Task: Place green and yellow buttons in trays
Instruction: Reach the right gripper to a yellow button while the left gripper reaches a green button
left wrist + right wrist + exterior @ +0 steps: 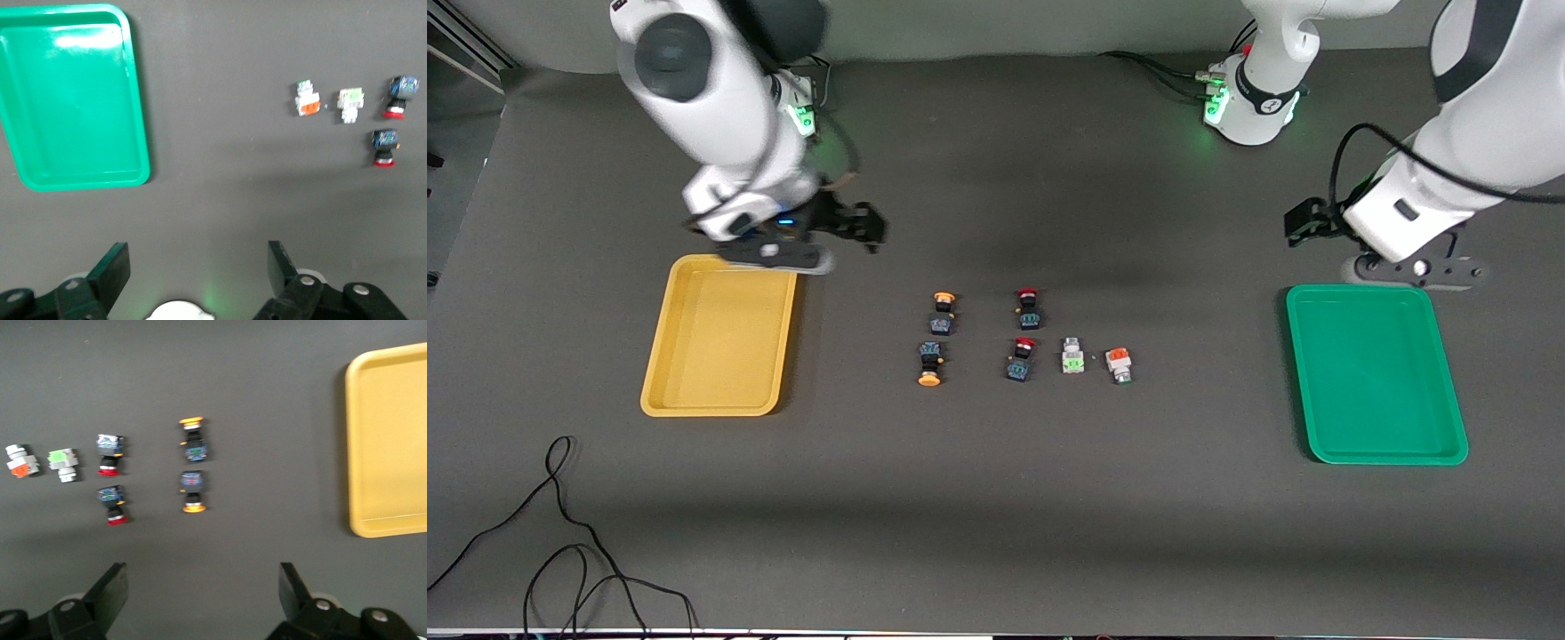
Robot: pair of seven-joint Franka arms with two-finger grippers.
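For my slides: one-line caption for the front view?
Six buttons lie between an empty yellow tray and green tray, both open grippers, left and right, poised nearby.

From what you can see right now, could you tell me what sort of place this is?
Probably a robotics lab bench set up for sorting trials: a dark mat-covered table, two arm bases bolted along it, loose cables, and a yellow tray and green tray flanking small push-button switches.

Even overhead light, soft shadows, blurred wrist views
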